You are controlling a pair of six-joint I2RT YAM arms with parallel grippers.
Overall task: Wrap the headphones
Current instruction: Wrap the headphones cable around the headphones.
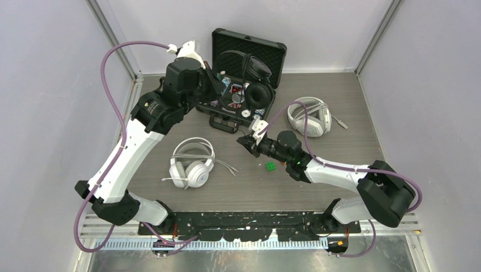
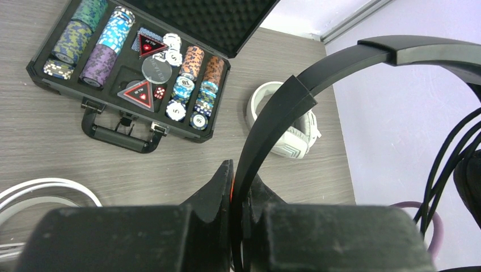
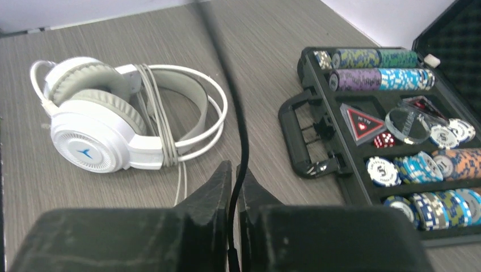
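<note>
Black over-ear headphones [image 1: 253,85] held aloft above open black poker-chip case [image 2: 122,136], headband clamped in left pincer [image 2: 232,190]. Thin black cable [image 3: 241,130] pinched in right pincer [image 3: 234,181], low over grey wood-grain desk [image 1: 340,158].

Risks judged: cable slipped from narrow pinch if drawn taut; loops snagged on case lid or handle; chips knocked out.

First white over-ear headset [image 3: 102,122] lying near right pincer, cord looped round headband. Second white over-ear headset [image 2: 283,124] lying beside case. Small green block [image 1: 270,166] lying by right arm, possible snag.
</note>
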